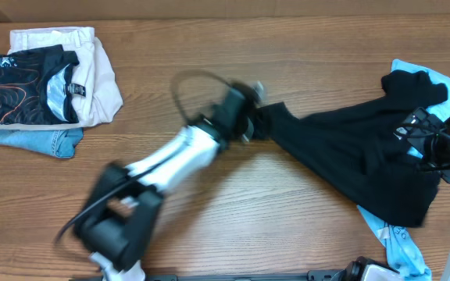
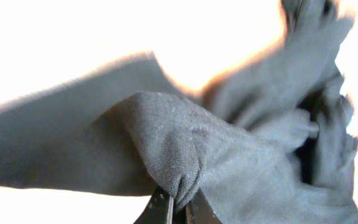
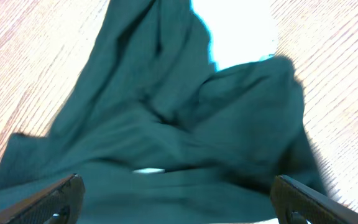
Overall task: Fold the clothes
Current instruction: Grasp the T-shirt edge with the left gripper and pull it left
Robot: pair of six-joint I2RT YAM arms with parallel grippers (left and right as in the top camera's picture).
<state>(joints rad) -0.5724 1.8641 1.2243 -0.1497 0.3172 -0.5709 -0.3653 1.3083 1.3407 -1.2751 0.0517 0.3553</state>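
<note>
A black garment [image 1: 358, 148] lies crumpled on the right half of the wooden table, over a light blue garment [image 1: 397, 242]. My left gripper [image 1: 250, 117] is shut on the black garment's left corner, which is stretched out toward the table's middle. In the left wrist view the dark cloth [image 2: 229, 149] is pinched between the fingers [image 2: 178, 208]. My right gripper [image 1: 428, 140] is open over the garment's right side. The right wrist view shows its fingers [image 3: 179, 199] spread wide above the dark cloth [image 3: 166, 124].
A stack of folded clothes [image 1: 45, 86] sits at the far left: a black printed shirt on a cream piece and jeans. Bare wood [image 1: 272, 218] lies between the arms. The table's back edge runs along the top.
</note>
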